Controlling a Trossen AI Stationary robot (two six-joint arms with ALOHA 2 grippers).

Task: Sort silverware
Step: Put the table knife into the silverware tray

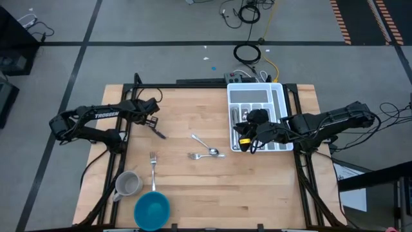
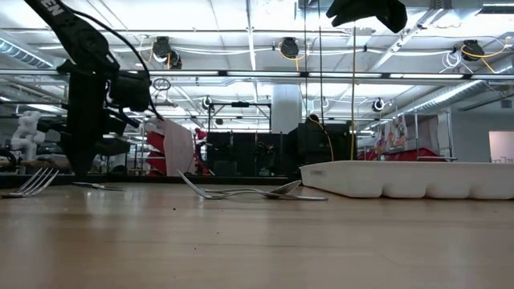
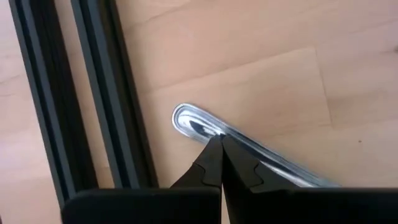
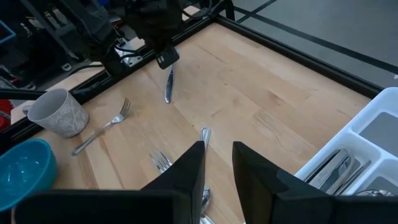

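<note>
My left gripper (image 1: pixel 153 124) (image 3: pixel 221 144) is down at the table's left far part, shut on a silver knife (image 1: pixel 158 133) (image 4: pixel 168 84) that lies flat on the wood. More silverware lies loose on the table: a fork (image 1: pixel 153 164) (image 4: pixel 102 127) near the mug, and a spoon and fork (image 1: pixel 207 153) (image 2: pixel 249 191) mid-table. Several other pieces lie in the white organiser tray (image 1: pixel 278 96) (image 2: pixel 401 178). My right gripper (image 1: pixel 246 136) (image 4: pixel 217 163) hovers mostly shut and empty over the tray's near left corner. My left gripper has its shut fingertips (image 3: pixel 211 155) on the knife's handle, close to the rounded free end (image 3: pixel 186 118). It comes from above, pointing down, with the fingers set across the handle. The fingertips cover the place of contact. The knife lies flat on the table.
A grey mug (image 1: pixel 127 183) (image 4: pixel 57 112) and a blue bowl (image 1: pixel 152 209) (image 4: pixel 18 171) stand at the near left. The black frame rail (image 3: pixel 93 93) runs close beside the left gripper. Bare wood spreads across the table's near middle and right.
</note>
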